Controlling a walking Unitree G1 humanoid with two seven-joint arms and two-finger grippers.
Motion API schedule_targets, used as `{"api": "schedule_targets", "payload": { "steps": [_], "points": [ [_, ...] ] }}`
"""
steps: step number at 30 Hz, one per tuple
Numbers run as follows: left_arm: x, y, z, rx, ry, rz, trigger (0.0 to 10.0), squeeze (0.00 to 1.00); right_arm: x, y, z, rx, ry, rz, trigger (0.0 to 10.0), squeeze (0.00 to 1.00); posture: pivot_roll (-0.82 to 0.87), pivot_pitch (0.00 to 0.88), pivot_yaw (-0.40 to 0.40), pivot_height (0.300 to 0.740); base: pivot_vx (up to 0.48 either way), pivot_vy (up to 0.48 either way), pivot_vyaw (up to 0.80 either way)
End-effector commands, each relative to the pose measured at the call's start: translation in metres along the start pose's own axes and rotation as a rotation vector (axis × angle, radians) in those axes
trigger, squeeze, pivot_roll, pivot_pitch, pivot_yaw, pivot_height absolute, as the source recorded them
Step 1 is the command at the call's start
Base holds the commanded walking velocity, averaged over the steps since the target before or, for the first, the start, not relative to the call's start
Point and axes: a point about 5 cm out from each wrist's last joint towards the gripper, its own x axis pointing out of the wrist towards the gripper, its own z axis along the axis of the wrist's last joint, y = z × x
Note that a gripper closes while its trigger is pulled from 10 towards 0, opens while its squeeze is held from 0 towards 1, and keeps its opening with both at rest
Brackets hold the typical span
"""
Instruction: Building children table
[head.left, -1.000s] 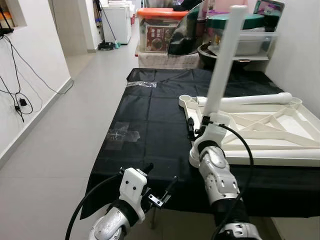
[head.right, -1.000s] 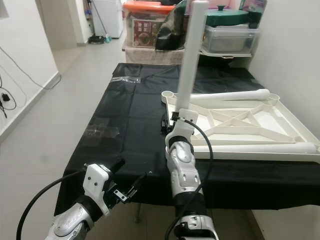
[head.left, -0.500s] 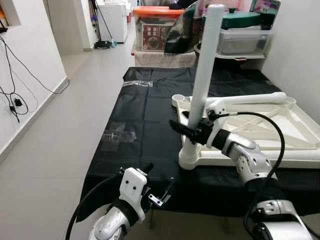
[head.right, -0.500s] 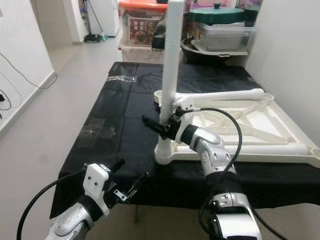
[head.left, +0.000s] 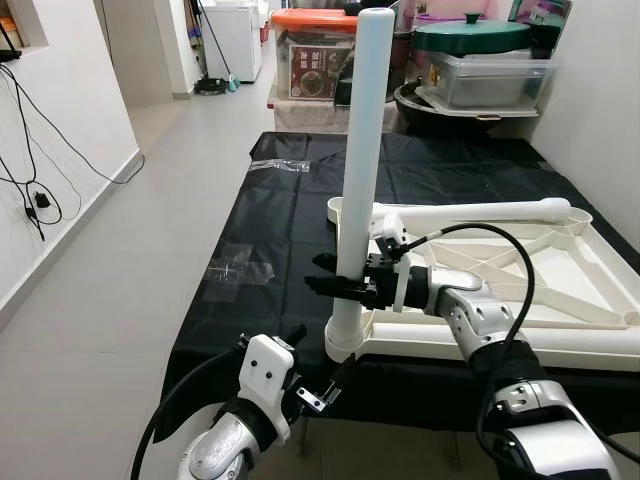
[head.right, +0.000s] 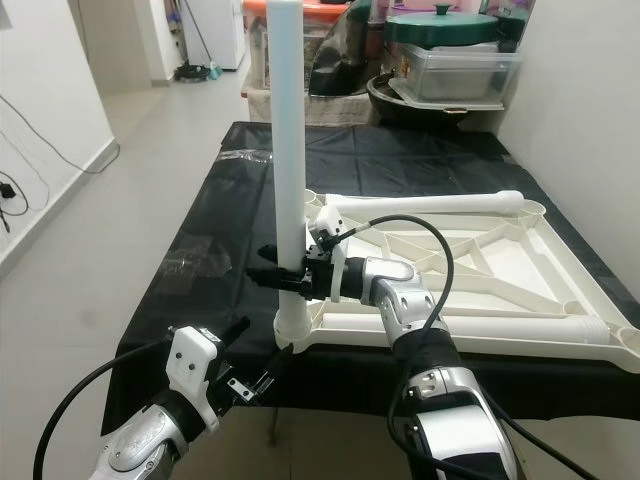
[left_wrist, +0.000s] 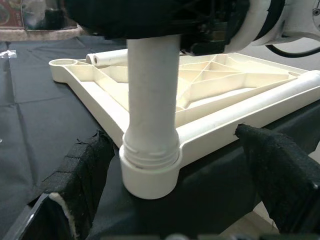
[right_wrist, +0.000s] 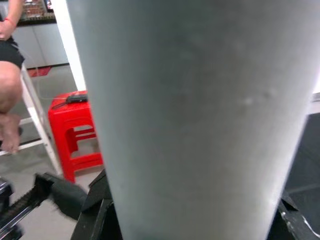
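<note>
An upturned white table top (head.left: 590, 262) lies on a table under a black cloth (head.left: 280, 240). A white table leg (head.left: 360, 150) stands upright in the top's near left corner socket (left_wrist: 150, 170). My right gripper (head.left: 337, 284) reaches in from the right and is shut on this leg low down. The leg's surface (right_wrist: 190, 110) is very close in the right wrist view. My left gripper (head.left: 316, 356) hangs open just above the table's front edge, its fingers (left_wrist: 82, 170) apart on either side of the socket without touching it. Two more legs (head.left: 470, 212) (head.right: 500, 326) lie on the top.
Storage boxes (head.left: 315, 60) and a lidded pot (head.left: 470, 35) crowd the far end of the table. A white wall runs along the right side. Open tiled floor (head.left: 120, 260) stretches to the left, with cables (head.left: 30, 190) on the left wall. A red stool (right_wrist: 75, 130) and a person's leg (right_wrist: 7, 100) are nearby.
My right forearm has swung from under the leg out to the right while the gripper stayed on the leg. The leg, leaning before, now stands straight. The camera view shifted; the left gripper kept still.
</note>
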Motion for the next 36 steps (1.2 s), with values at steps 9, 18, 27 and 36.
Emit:
{"api": "schedule_targets", "payload": {
  "steps": [9, 18, 27, 36],
  "points": [
    [0.001, 0.000, -0.002, 0.001, 0.011, -0.004, 10.0, 0.00, 0.008, -0.017, -0.010, 0.073, -0.081, -0.424, 0.0, 0.00, 0.08, 0.006, -0.039, 0.740, 0.000, 0.000, 0.00],
    [0.001, 0.000, -0.002, 0.006, 0.010, -0.003, 10.0, 0.00, -0.041, -0.031, -0.028, 0.140, -0.068, -1.446, 0.0, 0.00, 0.08, 0.007, -0.038, 0.740, 0.000, 0.000, 0.00],
    [0.001, 0.001, -0.002, 0.007, 0.012, -0.004, 10.0, 0.00, -0.032, -0.005, -0.033, 0.242, -0.132, -1.653, 10.0, 0.00, 0.07, 0.009, -0.034, 0.740, 0.000, 0.000, 0.00],
    [0.001, 0.001, -0.002, 0.005, 0.014, -0.003, 10.0, 0.00, -0.009, -0.010, -0.030, 0.262, -0.275, -1.400, 10.0, 0.00, 0.07, 0.014, -0.035, 0.740, 0.000, 0.000, 0.00]
  ]
}}
